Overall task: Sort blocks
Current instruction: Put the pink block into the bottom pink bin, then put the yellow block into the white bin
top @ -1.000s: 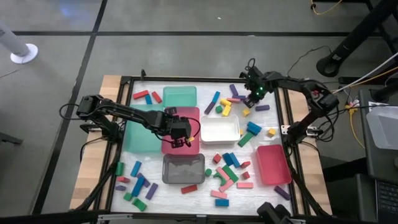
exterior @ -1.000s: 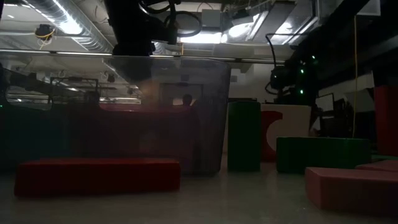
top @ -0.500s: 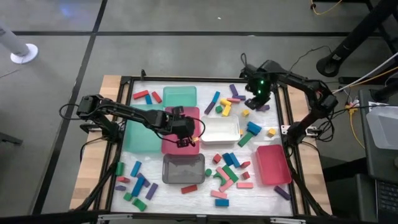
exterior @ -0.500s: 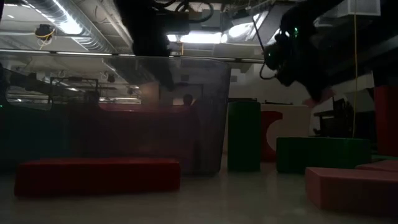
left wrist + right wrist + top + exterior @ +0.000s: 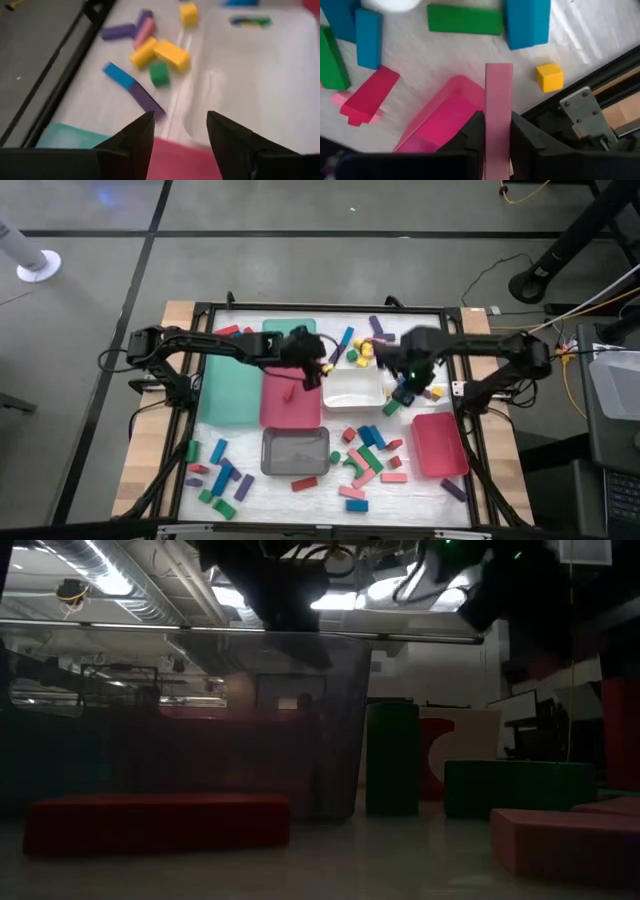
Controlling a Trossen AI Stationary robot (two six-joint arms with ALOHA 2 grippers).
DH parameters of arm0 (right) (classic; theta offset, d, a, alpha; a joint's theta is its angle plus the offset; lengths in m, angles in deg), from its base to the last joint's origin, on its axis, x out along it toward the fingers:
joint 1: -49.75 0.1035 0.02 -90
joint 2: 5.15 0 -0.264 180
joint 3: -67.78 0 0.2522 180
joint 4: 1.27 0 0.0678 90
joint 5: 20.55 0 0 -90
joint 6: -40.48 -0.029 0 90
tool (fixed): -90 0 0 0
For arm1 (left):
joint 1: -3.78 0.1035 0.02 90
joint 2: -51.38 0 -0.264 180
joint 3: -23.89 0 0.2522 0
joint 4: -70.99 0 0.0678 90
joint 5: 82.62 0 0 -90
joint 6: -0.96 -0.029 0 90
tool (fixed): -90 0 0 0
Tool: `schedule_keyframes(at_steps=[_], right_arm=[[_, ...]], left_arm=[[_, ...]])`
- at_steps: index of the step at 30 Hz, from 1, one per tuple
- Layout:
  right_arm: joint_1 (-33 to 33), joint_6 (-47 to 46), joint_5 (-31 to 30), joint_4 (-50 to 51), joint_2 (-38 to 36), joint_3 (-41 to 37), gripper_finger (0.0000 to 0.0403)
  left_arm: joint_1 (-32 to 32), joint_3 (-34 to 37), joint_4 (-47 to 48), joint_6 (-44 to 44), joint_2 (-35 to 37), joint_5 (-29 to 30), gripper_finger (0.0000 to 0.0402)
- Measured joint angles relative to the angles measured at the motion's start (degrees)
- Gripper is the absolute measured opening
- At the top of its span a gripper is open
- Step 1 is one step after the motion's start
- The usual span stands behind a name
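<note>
- The blocks look like small solid bars, cubes and arches of smooth plastic or painted wood; they are judged light and rigid, unlikely to deform under a pinch, but smooth enough to twist or slip if gripped off-centre.
- The long bars are best taken across their narrow width near the middle, so that the flat sides meet the finger faces squarely; the cubes can be taken on any opposite pair of faces.
- The right gripper (image 5: 498, 145) is pinching a pale pink bar-shaped block (image 5: 498, 100) across its narrow width, with the bar sticking out lengthwise ahead of the fingers.
- In the high view the right gripper (image 5: 408, 372) hangs just beside the right end of the white rectangular tray (image 5: 345, 392), above the scattered blocks there.
- Below the carried pink bar lie the deep pink shallow tray (image 5: 440, 122), a small yellow cube (image 5: 550, 77), a green bar (image 5: 465, 20), blue blocks (image 5: 527, 22) and a crimson bar (image 5: 370, 95), all resting on the white table top (image 5: 420, 55).
- The left gripper (image 5: 177, 132) has its two dark fingers spread apart with nothing between them.
- It hovers over the seam between the red tray (image 5: 290, 402) and the white tray (image 5: 260, 75), with two yellow blocks (image 5: 160, 52), a green cube (image 5: 160, 73) and a blue-and-purple bar pair (image 5: 132, 90) lying on the table ahead of it.
- Many more blocks (image 5: 365, 460) remain loose on the near side of the table, so the sorting seems far from finished.
</note>
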Motion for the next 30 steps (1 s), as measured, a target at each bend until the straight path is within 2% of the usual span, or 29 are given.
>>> schedule_keyframes(at_steps=[6, 10, 15, 23, 30], right_arm=[[14.28, -16.08, -1.49, 0.25, -1.68, -4.79, 0.0061], [22.72, -25.81, 1.39, 0.13, -1.94, -8.54, 0.0062], [30.96, -33.24, 4.54, -1.40, -1.98, -11.55, 0.0062], [38.30, -38.03, 4.54, -7.73, -1.98, -14.01, 0.0091], [39.30, -38.04, 3.97, -11.01, -1.98, -15.11, 0.0139]], left_arm=[[2.90, 0.00, -5.78, 0.11, 0.00, -1.63, 0.0168], [3.75, 0.00, -8.71, 0.12, -0.61, -1.72, 0.0168], [3.82, 0.00, -14.82, -0.35, -4.23, -1.73, 0.0168], [5.92, -2.61, -20.50, 1.46, -10.15, -1.75, 0.0168], [8.65, -6.53, -20.46, 3.42, -13.31, -1.74, 0.0168]])
